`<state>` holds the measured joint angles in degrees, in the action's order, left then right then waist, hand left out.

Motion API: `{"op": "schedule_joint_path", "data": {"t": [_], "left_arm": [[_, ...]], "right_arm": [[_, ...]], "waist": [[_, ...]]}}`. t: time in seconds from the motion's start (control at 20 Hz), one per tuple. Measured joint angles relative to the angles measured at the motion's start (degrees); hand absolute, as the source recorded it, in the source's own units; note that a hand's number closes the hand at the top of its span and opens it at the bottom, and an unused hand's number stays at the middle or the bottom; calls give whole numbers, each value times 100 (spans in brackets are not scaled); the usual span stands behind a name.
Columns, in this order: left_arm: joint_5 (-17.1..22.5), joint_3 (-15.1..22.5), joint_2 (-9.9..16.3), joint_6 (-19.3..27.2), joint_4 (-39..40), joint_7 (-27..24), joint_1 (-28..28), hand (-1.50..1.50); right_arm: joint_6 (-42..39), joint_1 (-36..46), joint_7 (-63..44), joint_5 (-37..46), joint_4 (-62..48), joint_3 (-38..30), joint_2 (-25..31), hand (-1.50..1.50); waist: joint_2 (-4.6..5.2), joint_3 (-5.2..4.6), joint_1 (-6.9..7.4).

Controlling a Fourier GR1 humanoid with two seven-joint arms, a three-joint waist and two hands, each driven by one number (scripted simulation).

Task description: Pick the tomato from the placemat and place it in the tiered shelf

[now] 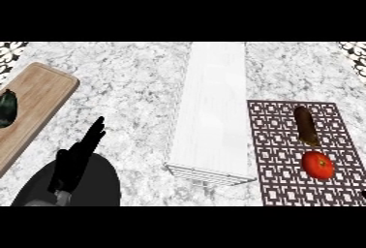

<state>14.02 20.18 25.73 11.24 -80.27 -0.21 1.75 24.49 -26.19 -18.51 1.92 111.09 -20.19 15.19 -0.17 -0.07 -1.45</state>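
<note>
A red tomato (318, 165) lies on the patterned brown placemat (275, 145) at the right, near its front. The white tiered shelf (213, 111) stands in the middle of the counter, seen from above as a long pale slab with a wire frame at its near end. My left hand (80, 155) shows at the lower left, fingers straight and pointing up, far from the tomato and holding nothing. My right hand shows only as a small dark tip at the far right edge.
A dark brown eggplant (307, 126) lies on the placemat just behind the tomato. A wooden cutting board (36, 106) sits at the left with a dark green vegetable (7, 109) on it. The counter is grey marble.
</note>
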Motion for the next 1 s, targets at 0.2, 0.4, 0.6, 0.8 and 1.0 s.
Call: {"op": "schedule_joint_path", "data": {"t": [0.2, 0.4, 0.6, 0.8, 1.0], "left_arm": [[13, -42, -9, -139, 71, -49, 90, 0], [-63, 33, -43, -189, 47, -53, 190, 0], [-109, 89, -84, -210, 45, 54, 307, 0], [-133, 62, -100, -291, 161, 1, 373, 0], [-166, 43, -204, -327, 303, -90, 401, 0]], "right_arm": [[-434, -191, -1290, 239, 661, 355, 447, -150], [-955, -325, -2530, 891, 765, 556, 1290, -150], [-1530, -298, -3779, 1529, 803, 758, 2055, -150], [-1975, 328, -4547, 1919, 659, 1160, 2460, -150], [-2223, 1178, -4906, 2036, 295, 1632, 2437, -150]], "waist": [[26, -9, 110], [86, -26, 277], [122, -32, 399], [110, -19, 461], [80, 0, 444]]}}
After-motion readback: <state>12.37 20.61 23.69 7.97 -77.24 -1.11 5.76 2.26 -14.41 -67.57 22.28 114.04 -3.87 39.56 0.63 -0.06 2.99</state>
